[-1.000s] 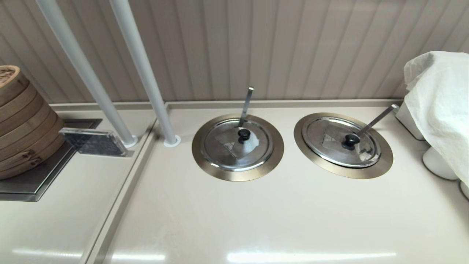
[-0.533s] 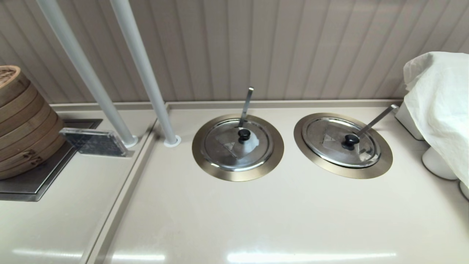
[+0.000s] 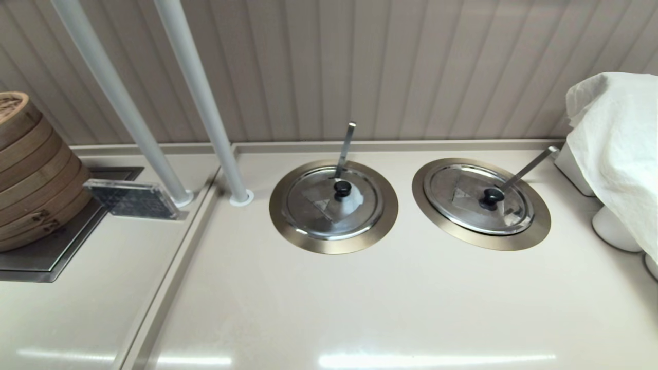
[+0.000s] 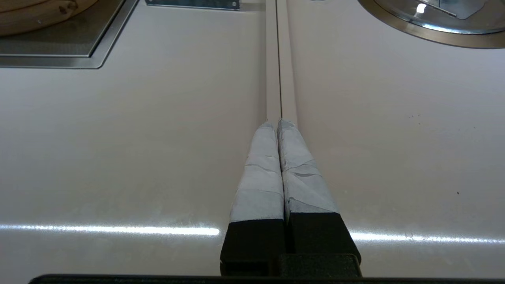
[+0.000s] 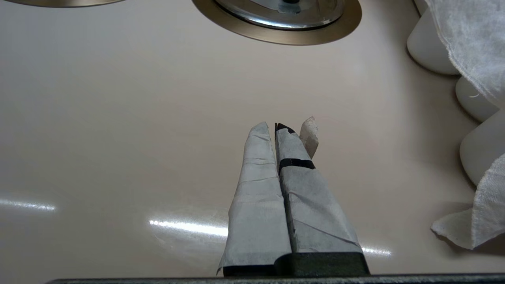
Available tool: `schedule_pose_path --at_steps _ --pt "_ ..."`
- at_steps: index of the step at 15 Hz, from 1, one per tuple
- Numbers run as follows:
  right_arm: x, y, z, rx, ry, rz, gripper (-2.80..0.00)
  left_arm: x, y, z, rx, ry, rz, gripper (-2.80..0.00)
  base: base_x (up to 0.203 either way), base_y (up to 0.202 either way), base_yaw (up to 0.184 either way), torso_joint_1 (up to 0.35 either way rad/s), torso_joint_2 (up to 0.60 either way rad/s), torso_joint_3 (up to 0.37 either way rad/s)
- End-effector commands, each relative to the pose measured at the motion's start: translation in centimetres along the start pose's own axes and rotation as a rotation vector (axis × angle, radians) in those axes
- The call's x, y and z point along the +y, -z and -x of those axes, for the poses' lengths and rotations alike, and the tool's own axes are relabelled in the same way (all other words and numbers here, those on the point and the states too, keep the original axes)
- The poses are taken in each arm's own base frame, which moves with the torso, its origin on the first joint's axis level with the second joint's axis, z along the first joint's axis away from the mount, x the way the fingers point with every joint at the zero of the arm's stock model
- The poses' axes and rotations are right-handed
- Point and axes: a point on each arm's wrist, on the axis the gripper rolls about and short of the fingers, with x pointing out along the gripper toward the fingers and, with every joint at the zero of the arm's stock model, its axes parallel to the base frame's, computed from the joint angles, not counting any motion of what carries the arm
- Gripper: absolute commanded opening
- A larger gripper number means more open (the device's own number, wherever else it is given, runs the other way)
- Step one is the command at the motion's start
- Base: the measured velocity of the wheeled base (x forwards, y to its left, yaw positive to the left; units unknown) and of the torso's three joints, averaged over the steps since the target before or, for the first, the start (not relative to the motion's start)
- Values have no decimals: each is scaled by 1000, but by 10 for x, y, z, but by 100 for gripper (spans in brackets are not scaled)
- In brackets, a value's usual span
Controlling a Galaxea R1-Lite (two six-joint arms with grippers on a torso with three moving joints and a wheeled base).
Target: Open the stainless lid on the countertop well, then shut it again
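The stainless lid point(image 3: 465, 204) is evenly grey with a black knob point(image 3: 492, 196) and sits shut on the right countertop well point(image 3: 480, 242). A slanted ladle handle point(image 3: 529, 167) sticks out from under it toward the back right. The head view shows neither gripper. My right gripper point(image 5: 272, 127) is shut and empty, low over bare counter, with the well's ring point(image 5: 339, 29) and the lid's edge point(image 5: 252, 11) some way ahead of it. A loose flap of tape sticks off one finger. My left gripper point(image 4: 278, 123) is shut and empty over the counter seam.
A twin lid point(image 3: 313, 205) with a whitish patch sits in the left ring point(image 3: 334, 245). A white cloth point(image 3: 617, 144) covers white containers point(image 3: 614, 228) at the right. Bamboo steamers point(image 3: 31, 169) stand at far left, and two slanted poles point(image 3: 205, 108) at the back.
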Motion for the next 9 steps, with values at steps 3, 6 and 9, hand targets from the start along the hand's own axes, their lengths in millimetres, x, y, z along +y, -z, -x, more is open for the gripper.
schedule_pose_path --at_steps 3,6,9 --pt "0 1 0 6 -2 13 -280 0 0 0 1 -1 1 -280 0 0 0 0 0 0" --pt "0 1 0 6 -2 13 -280 0 0 0 1 -1 1 -280 0 0 0 0 0 0" --pt "0 1 0 6 -2 13 -280 0 0 0 0 -1 1 -280 0 0 0 0 0 0"
